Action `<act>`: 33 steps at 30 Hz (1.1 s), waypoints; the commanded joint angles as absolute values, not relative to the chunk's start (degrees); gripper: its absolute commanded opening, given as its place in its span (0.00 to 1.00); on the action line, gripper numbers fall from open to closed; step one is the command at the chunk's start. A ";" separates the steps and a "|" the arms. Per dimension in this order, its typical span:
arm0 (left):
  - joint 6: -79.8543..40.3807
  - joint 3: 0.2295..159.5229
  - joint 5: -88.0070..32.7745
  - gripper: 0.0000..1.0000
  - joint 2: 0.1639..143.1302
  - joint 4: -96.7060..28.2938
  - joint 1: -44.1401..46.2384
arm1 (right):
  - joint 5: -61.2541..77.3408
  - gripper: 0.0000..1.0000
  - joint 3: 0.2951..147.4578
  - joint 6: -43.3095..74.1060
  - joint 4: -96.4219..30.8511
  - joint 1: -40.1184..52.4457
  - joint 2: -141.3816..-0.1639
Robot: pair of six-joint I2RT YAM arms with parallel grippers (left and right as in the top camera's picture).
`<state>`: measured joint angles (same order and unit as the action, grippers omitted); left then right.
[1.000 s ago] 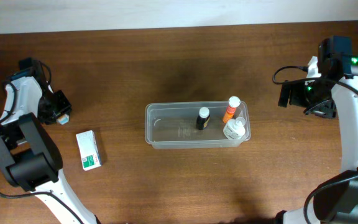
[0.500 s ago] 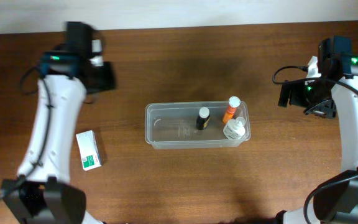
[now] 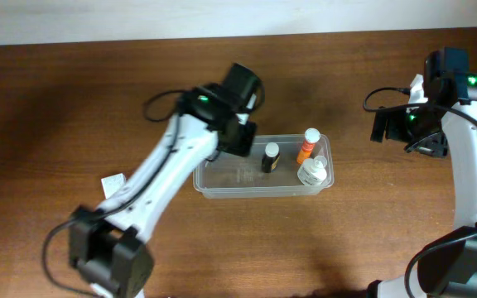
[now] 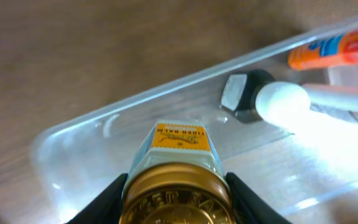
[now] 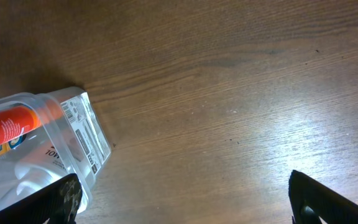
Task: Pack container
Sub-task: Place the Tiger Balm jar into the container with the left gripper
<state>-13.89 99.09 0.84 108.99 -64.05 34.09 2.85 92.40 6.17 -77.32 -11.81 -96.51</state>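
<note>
The clear container point(image 3: 222, 180) lies at the table's middle. It holds a dark bottle with a white cap point(image 3: 270, 156), an orange bottle point(image 3: 307, 145) and a white bottle point(image 3: 313, 171) at its right end. My left gripper point(image 3: 240, 139) hangs over the container's back left part, shut on a small gold-lidded jar point(image 4: 179, 180) with an orange label. Below the jar, the left wrist view shows the container's wall point(image 4: 73, 127), the dark bottle point(image 4: 248, 99) and the orange bottle point(image 4: 334, 50). My right gripper point(image 3: 383, 126) is open and empty point(image 5: 185, 205), right of the container's corner point(image 5: 79, 134).
A white box point(image 3: 110, 180) lies left of the container, mostly hidden under my left arm. The left arm crosses the table from the front left to the container. Bare wood lies between the container and the right gripper.
My left arm has swung from the table's far left, past the back left, to above the container's left part. The right arm and the bottles have not moved.
</note>
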 commanded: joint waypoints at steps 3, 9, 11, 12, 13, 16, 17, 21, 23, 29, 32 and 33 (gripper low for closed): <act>-13.23 98.26 0.73 0.32 116.49 -61.71 35.55 | 3.16 0.98 92.16 6.22 -77.17 -12.03 -96.75; -13.21 98.26 -0.05 0.41 121.08 -58.78 35.75 | 3.16 0.98 92.16 6.22 -77.17 -12.03 -96.75; -13.19 98.26 -0.08 0.49 121.30 -57.82 35.75 | 3.16 0.99 92.16 6.22 -77.17 -12.03 -96.75; -13.19 98.30 -0.05 0.55 121.30 -57.56 35.75 | 3.16 0.98 92.16 6.22 -77.17 -12.03 -96.75; -13.19 98.50 -0.05 0.61 121.27 -57.47 35.75 | 3.16 0.99 92.16 6.22 -77.17 -12.03 -96.75; -12.53 100.86 0.01 0.72 121.03 -60.07 35.68 | 3.16 0.99 92.16 6.20 -77.25 -12.03 -96.75; -12.53 101.89 0.47 0.75 120.81 -61.36 35.64 | 3.16 0.99 92.16 6.20 -77.32 -12.03 -96.75; -12.56 108.05 6.11 0.80 117.03 -69.73 34.81 | 3.16 0.98 92.16 6.20 -77.36 -12.03 -96.75; -12.56 109.86 9.43 0.82 112.55 -72.27 33.52 | 3.16 0.98 92.16 6.17 -77.34 -12.03 -96.75; -15.42 109.89 10.85 0.95 99.79 -73.47 25.19 | 3.16 0.98 92.16 6.20 -77.32 -12.03 -96.75; -18.37 109.89 10.85 0.99 95.98 -75.79 17.58 | 3.16 0.98 92.16 6.20 -77.17 -12.03 -96.75; -19.49 109.86 10.81 0.99 95.42 -76.79 14.66 | 3.16 0.98 92.16 6.20 -77.14 -12.03 -96.75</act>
<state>-15.27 109.51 8.97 98.61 -74.54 22.17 2.85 92.40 6.07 -77.34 -11.81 -96.51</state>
